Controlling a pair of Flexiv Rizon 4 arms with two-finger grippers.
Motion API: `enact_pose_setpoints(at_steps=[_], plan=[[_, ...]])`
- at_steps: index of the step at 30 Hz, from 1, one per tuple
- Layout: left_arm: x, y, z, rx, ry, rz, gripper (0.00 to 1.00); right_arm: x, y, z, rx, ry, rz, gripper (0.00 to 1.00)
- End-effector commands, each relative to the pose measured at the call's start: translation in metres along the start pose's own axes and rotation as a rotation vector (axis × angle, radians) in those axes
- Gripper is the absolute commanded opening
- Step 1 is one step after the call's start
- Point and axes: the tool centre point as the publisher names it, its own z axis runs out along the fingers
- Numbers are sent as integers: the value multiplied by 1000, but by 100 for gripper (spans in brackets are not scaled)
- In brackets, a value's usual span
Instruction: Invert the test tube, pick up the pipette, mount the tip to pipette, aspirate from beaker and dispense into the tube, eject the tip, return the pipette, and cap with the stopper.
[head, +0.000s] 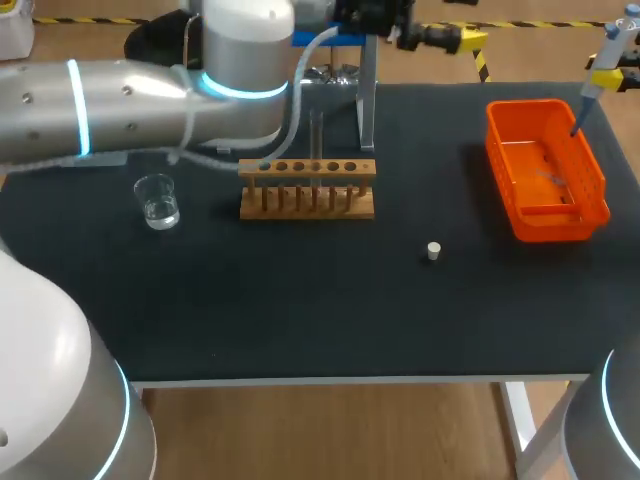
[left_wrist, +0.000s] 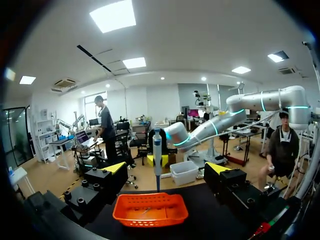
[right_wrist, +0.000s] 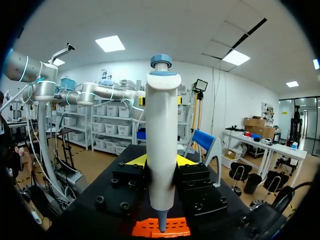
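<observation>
Right tool (right_wrist: 161, 162): clamped from both sides on the white body of the pipette (right_wrist: 161, 125), at the far right of the surface (head: 300, 300).
Left tool (left_wrist: 166, 169): fingers apart with nothing between them, held at the far middle, behind the rack (head: 307, 188).
Pipette: upright, nose pointing down over the orange basket (head: 590, 180).
Pipette handling: probably light, stiff, smooth plastic. A grip on the thick barrel looks steadier than one on the thin nose.
Tube (head: 316, 135): upright in the rack. It looks like glass, so it is likely fragile and slippery.
Stopper (head: 433, 251): lies alone to the near right of the rack. It is small and probably light, best pinched at its sides.
Beaker (head: 157, 200): just left of the rack, with clear liquid inside.
</observation>
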Motion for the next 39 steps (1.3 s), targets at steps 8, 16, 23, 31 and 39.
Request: enact_pose_setpoints(at_steps=[8, 16, 23, 31, 39], plan=[[33, 31, -69, 55, -95, -24, 100, 0, 1, 0, 4, 0, 0, 0], [48, 47, -111, 51, -140, -40, 100, 0, 1, 0, 4, 0, 0, 0], [58, 61, -140, 71, -165, -61, 100, 0, 1, 0, 4, 0, 0, 0], [66, 75, -162, 76, -192, -83, 100, 0, 1, 0, 4, 0, 0, 0], [71, 81, -177, 60, -213, -87, 100, 0, 1, 0, 4, 0, 0, 0]])
